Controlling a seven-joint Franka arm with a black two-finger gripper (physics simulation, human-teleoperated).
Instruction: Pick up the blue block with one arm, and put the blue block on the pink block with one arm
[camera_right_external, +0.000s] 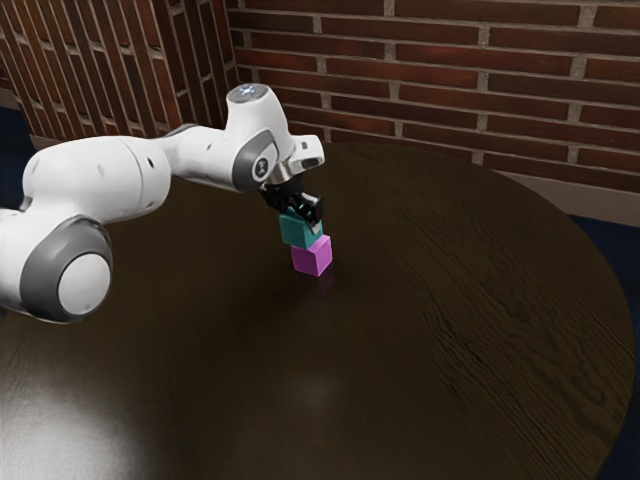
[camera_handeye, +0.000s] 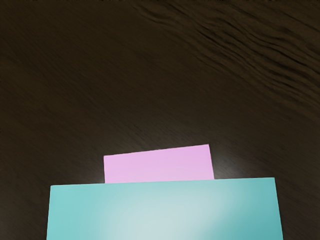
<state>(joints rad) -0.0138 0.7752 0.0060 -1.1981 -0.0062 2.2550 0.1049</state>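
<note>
A teal-blue block (camera_right_external: 296, 230) hangs in my black gripper (camera_right_external: 299, 216), whose fingers are shut on its sides. Just below it and slightly toward the exterior view's right, the pink block (camera_right_external: 311, 256) rests on the dark wooden table (camera_right_external: 440, 300). The blue block's lower edge is at or just above the pink block's top; I cannot tell whether they touch. In the wrist view the blue block (camera_handeye: 162, 210) sits large right under my hand, and a strip of the pink block (camera_handeye: 158, 164) shows beyond it.
The round table's rim curves along the exterior view's right and far side. A brick wall (camera_right_external: 450, 70) stands behind the table. My white arm (camera_right_external: 120, 190) reaches in from the exterior view's left.
</note>
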